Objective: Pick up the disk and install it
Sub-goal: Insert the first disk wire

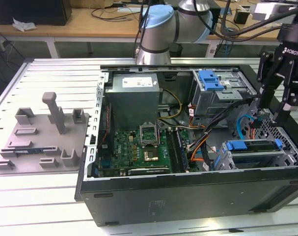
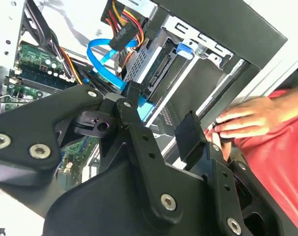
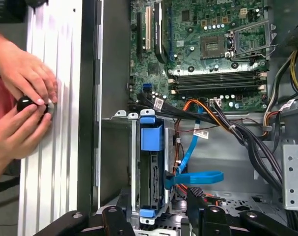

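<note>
Your gripper (image 1: pixel 272 113) hung open and empty over the drive cage (image 1: pixel 226 160); the disk (image 1: pixel 257 145) already looked seated.

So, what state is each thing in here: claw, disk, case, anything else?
claw: open, empty, close to the drive cage.
disk: seated edge-on in that cage.
computer case: lying on its side, side panel off.
CPU socket: load plate flipped open.
person's hands: on the table beside the case, around a small black object.
</note>
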Robot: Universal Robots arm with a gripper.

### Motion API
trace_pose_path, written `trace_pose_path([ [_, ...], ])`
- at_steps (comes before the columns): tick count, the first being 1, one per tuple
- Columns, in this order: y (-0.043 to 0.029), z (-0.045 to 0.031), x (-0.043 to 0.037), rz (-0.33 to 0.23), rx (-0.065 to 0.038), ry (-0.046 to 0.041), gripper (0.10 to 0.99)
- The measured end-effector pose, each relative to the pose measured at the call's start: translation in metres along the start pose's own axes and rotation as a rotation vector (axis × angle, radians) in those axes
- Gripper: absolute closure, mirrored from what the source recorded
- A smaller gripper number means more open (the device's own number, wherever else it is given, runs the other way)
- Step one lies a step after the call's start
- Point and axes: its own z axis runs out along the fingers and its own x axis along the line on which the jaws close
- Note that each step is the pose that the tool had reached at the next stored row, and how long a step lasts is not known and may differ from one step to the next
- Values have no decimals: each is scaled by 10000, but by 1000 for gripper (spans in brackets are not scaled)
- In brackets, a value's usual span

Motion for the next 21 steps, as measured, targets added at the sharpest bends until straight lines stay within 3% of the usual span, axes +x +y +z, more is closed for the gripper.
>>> trace_pose_path([
  [5, -59, -43, -124, -6, -169, 515, 518],
  [8, -158, -64, -173, 24, -253, 872, 518],
  [10, -195, -65, -178, 95, -278, 895, 518],
  [14, -225, -55, -184, 501, -427, 863, 518],
  [21, -251, -27, -195, 1587, -826, 760, 518],
])
